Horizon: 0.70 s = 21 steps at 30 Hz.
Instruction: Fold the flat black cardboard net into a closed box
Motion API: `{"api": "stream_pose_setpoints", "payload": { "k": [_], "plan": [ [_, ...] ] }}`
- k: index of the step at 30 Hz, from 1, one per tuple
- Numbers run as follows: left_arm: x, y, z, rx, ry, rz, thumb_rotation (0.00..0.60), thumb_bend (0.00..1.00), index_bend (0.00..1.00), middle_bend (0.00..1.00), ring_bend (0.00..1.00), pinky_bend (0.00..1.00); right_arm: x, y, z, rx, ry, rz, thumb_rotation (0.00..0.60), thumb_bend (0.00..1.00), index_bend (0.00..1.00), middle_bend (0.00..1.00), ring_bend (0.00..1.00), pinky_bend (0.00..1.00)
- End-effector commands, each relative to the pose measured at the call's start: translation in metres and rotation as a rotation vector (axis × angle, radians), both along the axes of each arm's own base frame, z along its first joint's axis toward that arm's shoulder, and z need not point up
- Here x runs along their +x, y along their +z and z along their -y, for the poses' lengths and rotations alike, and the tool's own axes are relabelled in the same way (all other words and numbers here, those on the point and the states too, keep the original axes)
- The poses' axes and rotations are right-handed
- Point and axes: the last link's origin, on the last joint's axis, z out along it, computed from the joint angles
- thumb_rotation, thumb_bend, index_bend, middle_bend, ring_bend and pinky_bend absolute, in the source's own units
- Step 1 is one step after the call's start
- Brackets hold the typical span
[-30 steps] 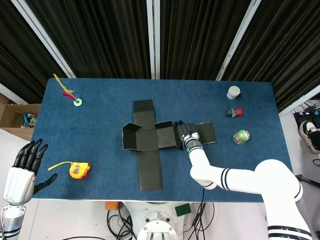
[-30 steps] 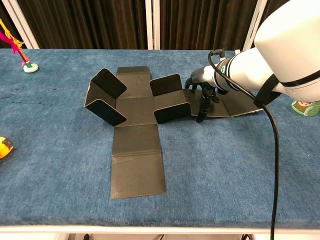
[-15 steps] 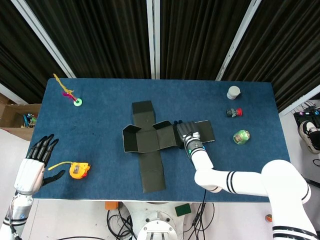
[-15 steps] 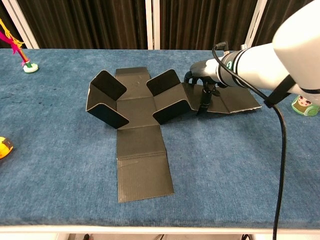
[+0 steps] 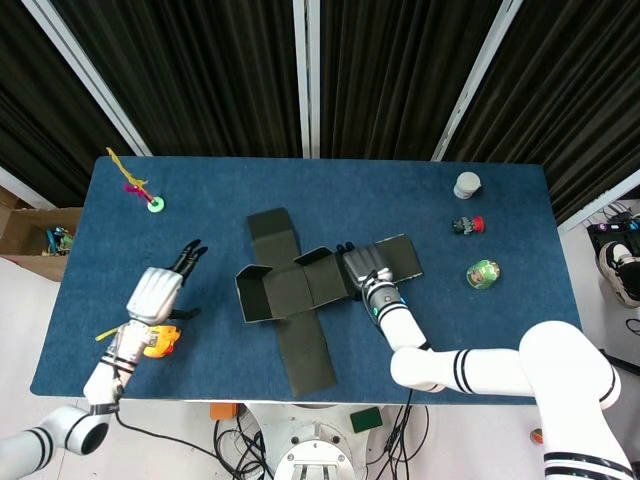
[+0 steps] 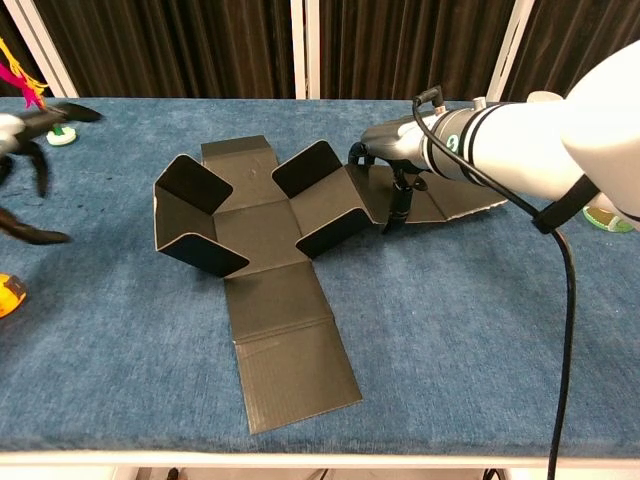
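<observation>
Near the middle of the blue felt-covered table (image 5: 200,200), the flat black cardboard net (image 5: 300,295) lies spread in a cross shape, its long strip running from about 11 o'clock down to about 5 o'clock in the head view. Two small side flaps at its centre stand tilted up, as does the flap on the left end, while the long lower panel lies flat on the cloth. At 3 o'clock of the net's centre, the right hand (image 5: 362,268) is palm down on the net's right arm, its dark fingertips (image 6: 392,222) pointing down at the fold beside the raised flap; the chest view shows the fingers curved downward onto the cardboard, clasping it across its width with the thumb. The white right forearm reaches in from 5 o'clock, with a black cable (image 6: 560,300) trailing from the wrist. At 9 o'clock of the net, well apart from it, the left hand (image 5: 155,292) hovers with its fingers spread and holding nothing, its fingertips pointing toward 1 o'clock. Just below that hand lies an orange tape measure with a yellow tape tail (image 5: 155,345). Toward 10 o'clock, near the table's far left corner, stands a green-based toy with pink and yellow streamers (image 5: 150,198).
</observation>
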Motion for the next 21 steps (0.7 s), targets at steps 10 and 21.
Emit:
{"api": "stream_pose_setpoints", "payload": {
  "k": [10,21],
  "plan": [
    [0.044,-0.041,-0.014,-0.046,-0.026,0.164,0.6,0.0,0.0,0.0,0.52,0.83,0.009,-0.007,-0.001,-0.005,0.064,-0.036,0.6,0.32,0.39,0.33,0.74,1.0],
    [0.072,-0.049,-0.014,-0.273,0.027,0.452,0.6,0.0,0.0,0.0,0.5,0.83,0.029,0.0,-0.008,-0.034,0.346,-0.184,0.6,0.32,0.4,0.33,0.74,1.0]
  ]
}}
